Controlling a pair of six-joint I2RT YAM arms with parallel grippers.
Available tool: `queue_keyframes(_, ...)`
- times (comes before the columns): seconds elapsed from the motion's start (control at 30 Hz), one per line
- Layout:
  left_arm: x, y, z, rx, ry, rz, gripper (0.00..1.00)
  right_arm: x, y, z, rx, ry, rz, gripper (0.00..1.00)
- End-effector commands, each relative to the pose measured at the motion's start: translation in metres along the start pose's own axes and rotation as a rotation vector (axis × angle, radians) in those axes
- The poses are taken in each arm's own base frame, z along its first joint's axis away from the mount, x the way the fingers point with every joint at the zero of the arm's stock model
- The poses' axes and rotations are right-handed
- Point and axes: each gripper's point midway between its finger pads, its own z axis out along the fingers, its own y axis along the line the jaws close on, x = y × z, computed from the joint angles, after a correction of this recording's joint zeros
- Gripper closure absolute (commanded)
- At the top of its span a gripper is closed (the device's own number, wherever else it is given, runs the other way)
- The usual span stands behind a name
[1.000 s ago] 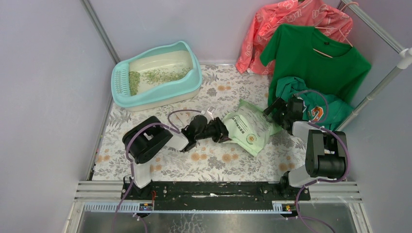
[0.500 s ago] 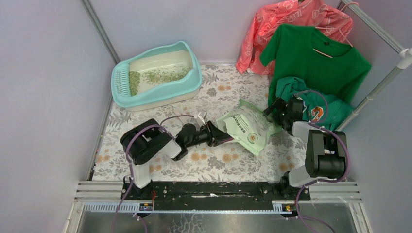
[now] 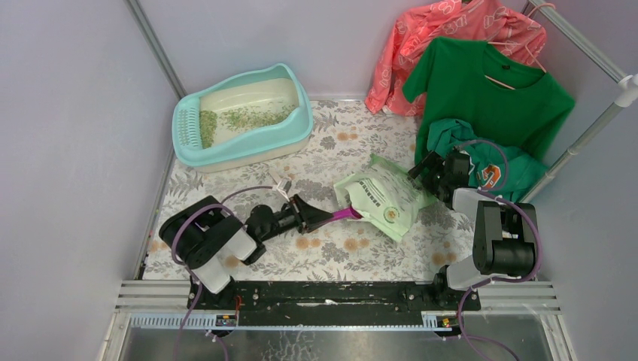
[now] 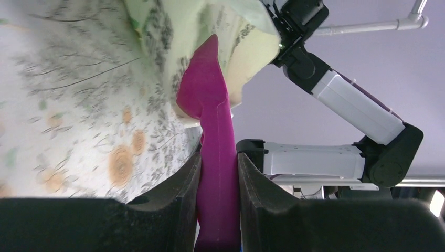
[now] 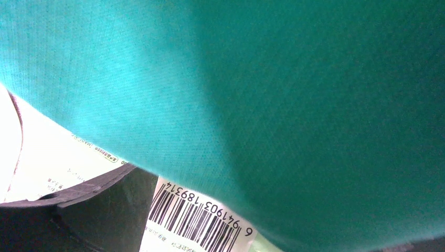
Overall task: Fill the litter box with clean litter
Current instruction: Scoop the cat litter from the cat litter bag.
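Black left arm, top view: it lies low over the floral cloth point(image 3: 338, 248) with the forearm reaching right. The left gripper point(image 3: 320, 218) is clamped on the handle of the purple scoop point(image 3: 347, 213), whose far end meets the mouth of the bag point(image 3: 387, 199).
Right arm, top view: the elbow stands raised at the right edge and the wrist bends toward the bag's far side. The right gripper point(image 3: 423, 170) sits at the bag's edge, partly under a teal garment point(image 3: 493, 173).
Surroundings, top view: a green T-shirt point(image 3: 489, 90) and a coral garment point(image 3: 451, 34) hang from a rail point(image 3: 583, 45) behind the right arm.
The litter box point(image 3: 305, 113), top view: it sits at the far left corner, well apart from both grippers. The clean litter point(image 3: 252, 116) lies in a thin layer over part of the cream basin and reaches the slotted grate point(image 3: 188, 128).
Grip, left wrist view: both fingers point(image 4: 176, 205) press on the scoop's flat handle. The scoop rises from between them, widens, and its tip lies against the bag's pale green opening.
Beyond, left wrist view: the white-and-black right arm reaches the bag's upper edge from the right.
Obstruction, right wrist view: teal cloth fills most of the frame — only a strip of the bag with its barcode label point(image 5: 199, 215) shows beneath.
Jaws, right wrist view: one dark finger point(image 5: 94, 210) shows at lower left. The jaws stand wide apart, with nothing visibly pinched.
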Motion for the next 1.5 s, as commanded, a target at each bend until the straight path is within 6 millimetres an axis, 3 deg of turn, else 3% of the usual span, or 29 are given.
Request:
queue_keyframes(0.0, -0.006, -0.019, -0.025, 0.102, -0.047, 0.080, 0.94, 0.051, -0.027, -0.004, 0.086, 0.175, 0.035, 0.01)
queue_keyframes(0.33, -0.026, -0.018, -0.067, 0.089, -0.198, 0.075, 0.94, 0.052, -0.027, -0.003, 0.083, 0.179, 0.033, 0.01)
queue_keyframes(0.63, -0.030, -0.033, -0.074, 0.136, -0.210, -0.009, 0.94, 0.052, -0.027, -0.003, 0.081, 0.179, 0.034, 0.01)
queue_keyframes(0.8, -0.037, -0.021, -0.089, 0.103, -0.266, -0.035, 0.94, 0.052, -0.027, -0.003, 0.080, 0.178, 0.033, 0.01)
queue_keyframes(1.07, -0.041, -0.036, -0.104, 0.156, -0.280, -0.052, 0.94, 0.053, -0.027, -0.003, 0.080, 0.181, 0.030, 0.01)
queue_keyframes(1.3, -0.049, -0.017, -0.102, 0.023, -0.290, -0.024, 0.94, 0.052, -0.027, -0.003, 0.079, 0.181, 0.030, 0.01)
queue_keyframes(1.47, -0.064, -0.036, -0.105, 0.029, -0.324, 0.014, 0.93, 0.052, -0.026, -0.003, 0.077, 0.182, 0.030, 0.01)
